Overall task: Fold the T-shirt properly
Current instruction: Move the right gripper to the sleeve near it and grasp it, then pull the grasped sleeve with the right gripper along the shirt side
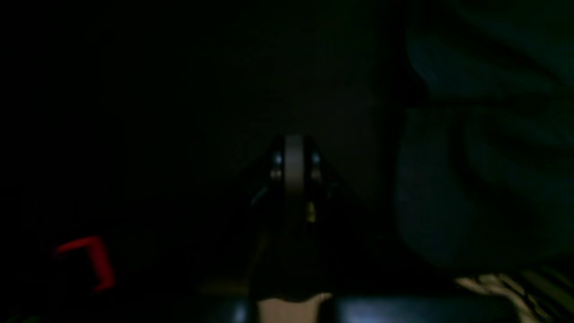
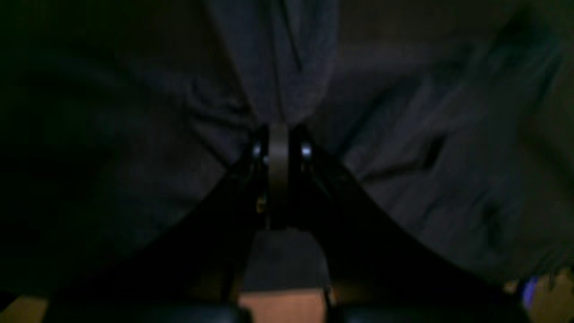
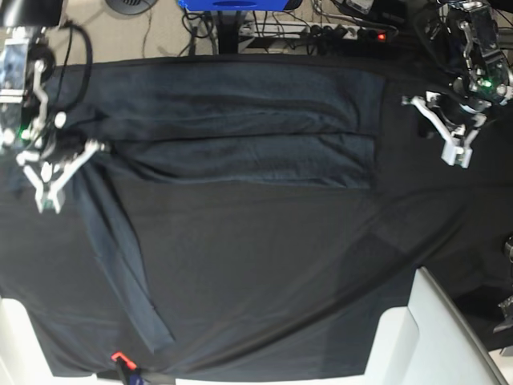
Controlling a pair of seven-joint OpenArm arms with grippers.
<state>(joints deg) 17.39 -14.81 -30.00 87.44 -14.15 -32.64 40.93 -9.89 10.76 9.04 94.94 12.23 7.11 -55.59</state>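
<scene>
I have the T-shirt spread across the top of the base view, running from beneath my right gripper over to a free end well short of that view's right edge. The right gripper's fingers are closed on a pinch of the shirt; in the right wrist view the dark fabric narrows to a point right at their tips, with creases running into the grip, and more of the shirt lies rumpled on both sides of the fingers. From that grip, a long narrow strip of the shirt slants down the base view, its far end near the lower edge. My left gripper is shut with nothing between its fingers. It stands beside the shirt's free end, apart from it, over the black cloth that covers the table. The left wrist view is very dark, but I can make out the shirt along its right side, away from the closed fingertips, with a fold line running across it. In the base view the main part of the shirt lies in long, roughly level bands, the lower one creased and tapering toward the right gripper. A small red piece shows near the bottom edge of the base view, close to the strip's far end.
</scene>
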